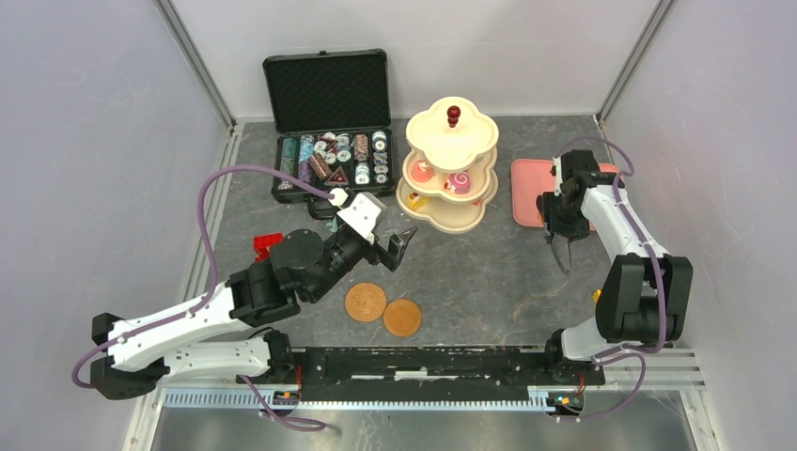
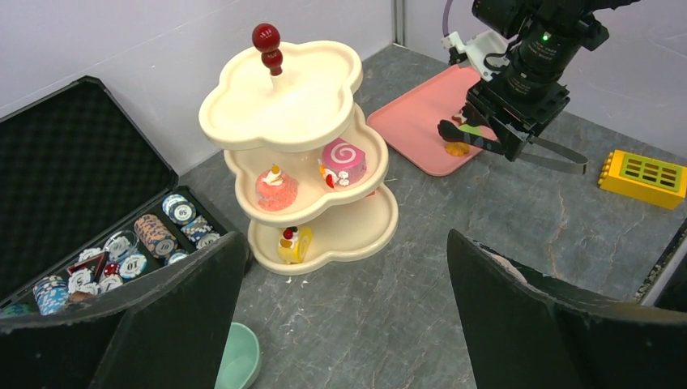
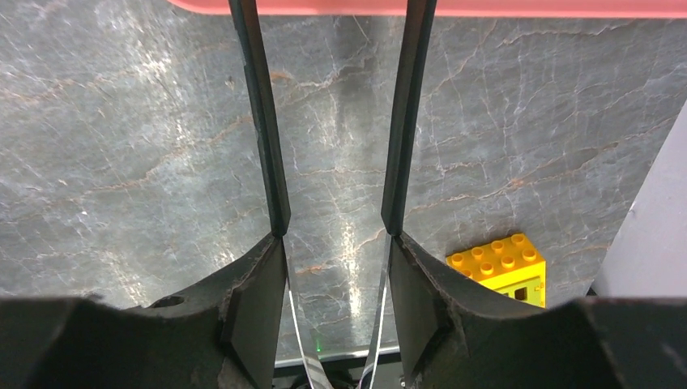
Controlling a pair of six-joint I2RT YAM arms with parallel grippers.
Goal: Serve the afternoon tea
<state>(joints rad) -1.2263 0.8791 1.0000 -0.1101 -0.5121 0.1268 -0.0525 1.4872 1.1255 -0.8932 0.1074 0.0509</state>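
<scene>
a grey marbled table (image 1: 489, 272) is enclosed by pale lilac walls. at the back left an open black foam-lined case (image 1: 327, 122) of striped chips is set. just right of it, between the case and a flat pink tray (image 1: 526, 178), the cream 3-tier flower-shaped stand (image 1: 449, 141) with its red knob is placed upright. the left gripper (image 2: 348, 308) is held fully spread and empty, aimed at the stand. the right gripper (image 3: 334, 24) is held at the tray's edge, its fingers parted with nothing seen between them. 2 round brown saucers (image 1: 383, 309) are laid side by side near the front. a teal cup (image 2: 239, 365) is glimpsed beneath the left gripper. 2 pink pastries (image 2: 343, 160) are kept on the middle tier, 1 yellow roll (image 2: 293, 243) on the bottom tier.
</scene>
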